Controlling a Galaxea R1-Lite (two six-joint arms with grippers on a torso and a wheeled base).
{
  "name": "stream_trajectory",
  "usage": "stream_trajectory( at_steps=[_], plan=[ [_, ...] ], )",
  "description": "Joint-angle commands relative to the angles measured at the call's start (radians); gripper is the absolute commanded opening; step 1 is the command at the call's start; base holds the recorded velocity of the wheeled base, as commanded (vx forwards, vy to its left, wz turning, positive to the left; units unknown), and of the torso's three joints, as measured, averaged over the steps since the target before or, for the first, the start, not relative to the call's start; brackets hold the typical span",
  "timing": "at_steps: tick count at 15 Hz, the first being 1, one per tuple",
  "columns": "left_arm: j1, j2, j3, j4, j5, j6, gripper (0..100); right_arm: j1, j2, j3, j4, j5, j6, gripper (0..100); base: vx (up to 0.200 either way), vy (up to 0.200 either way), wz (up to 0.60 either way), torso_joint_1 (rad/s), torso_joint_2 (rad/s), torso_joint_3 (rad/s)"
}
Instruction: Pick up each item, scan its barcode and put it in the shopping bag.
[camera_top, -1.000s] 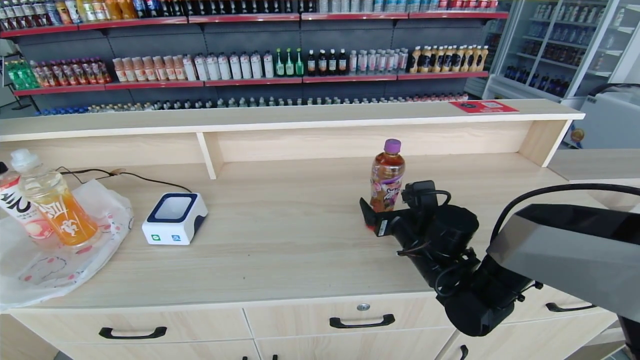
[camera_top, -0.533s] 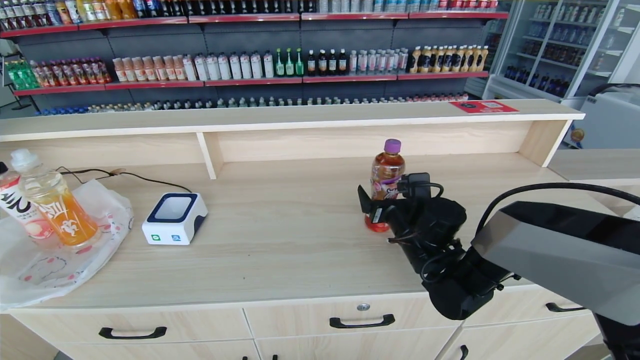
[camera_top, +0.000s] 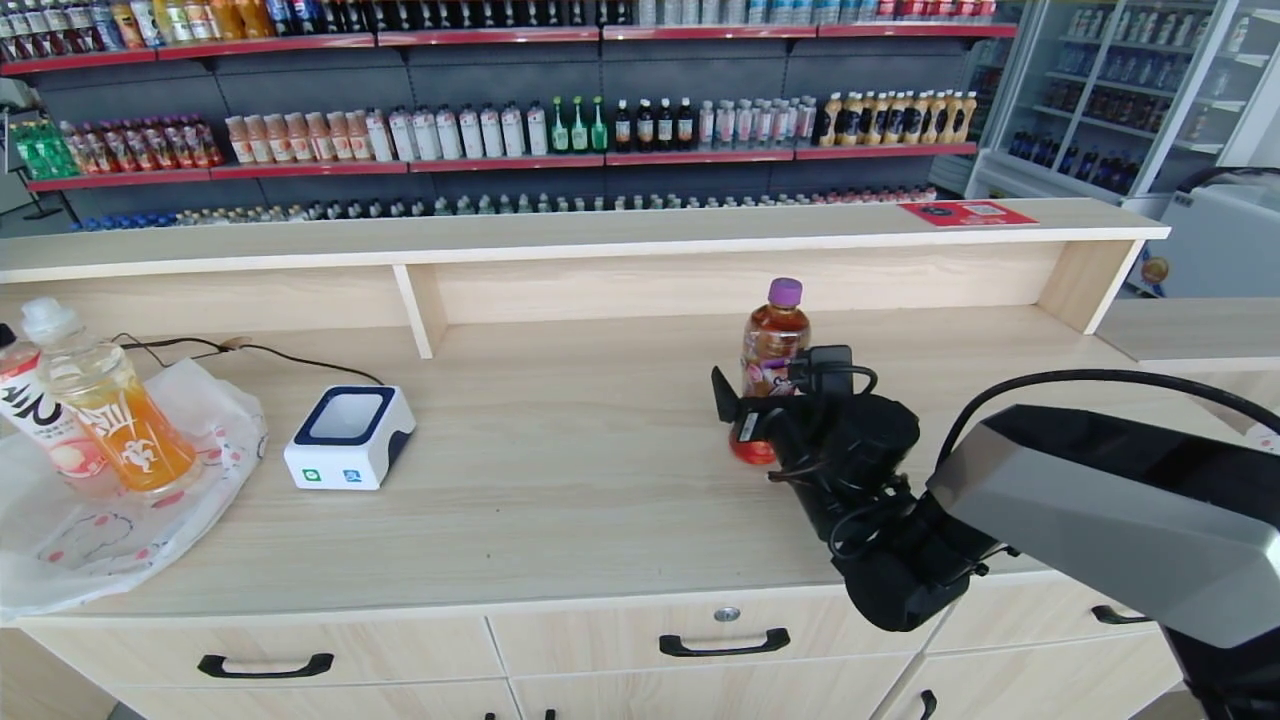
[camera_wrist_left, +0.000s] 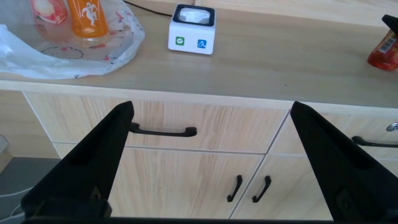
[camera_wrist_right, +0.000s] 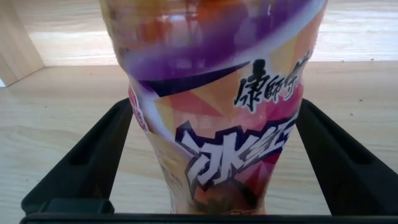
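Up front in the head view, the tea bottle (camera_top: 775, 345) stands upright on the table (camera_top: 560, 480), right of centre. The right pincer (camera_top: 762, 405) sits at its lower half. Far to the left, the shopping bag (camera_top: 120, 530) holds an orange bottle (camera_top: 110, 415) and a white bottle (camera_top: 30, 420), with the scanner (camera_top: 350, 437) just beside it.

From the left wrist view, the left pincer (camera_wrist_left: 205, 174) hangs spread wide in front of the drawers (camera_wrist_left: 186, 168), below the table edge.

From the right wrist view, the right pincer (camera_wrist_right: 214, 109) is spread, one finger on each side of the tea bottle (camera_wrist_right: 217, 143); I cannot tell whether they touch it.
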Motion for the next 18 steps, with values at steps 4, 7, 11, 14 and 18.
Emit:
stream_trajectory(
  at_steps=[4, 7, 11, 14, 18],
  plan=[
    [0.001, 0.002, 0.0, 0.0, 0.0, 0.0, 100, 0.002, 0.013, -0.024, -0.001, -0.015, 0.0, 100, 0.0, 0.0, 0.0, 0.0, 0.0, 0.0],
    [0.001, 0.002, 0.0, 0.0, 0.0, 0.0, 100, 0.001, 0.013, -0.024, -0.001, -0.015, 0.0, 0, 0.0, 0.0, 0.0, 0.0, 0.0, 0.0],
    [0.001, 0.002, 0.0, 0.0, 0.0, 0.0, 100, 0.001, 0.011, -0.028, -0.001, -0.042, 0.013, 0, 0.0, 0.0, 0.0, 0.0, 0.0, 0.0],
    [0.001, 0.002, 0.0, 0.0, 0.0, 0.0, 100, 0.001, 0.008, -0.051, -0.001, -0.042, 0.014, 0, 0.0, 0.0, 0.0, 0.0, 0.0, 0.0],
    [0.001, 0.002, 0.0, 0.0, 0.0, 0.0, 100, 0.001, 0.0, -0.045, -0.001, -0.041, 0.022, 0, 0.0, 0.0, 0.0, 0.0, 0.0, 0.0]
  ],
)
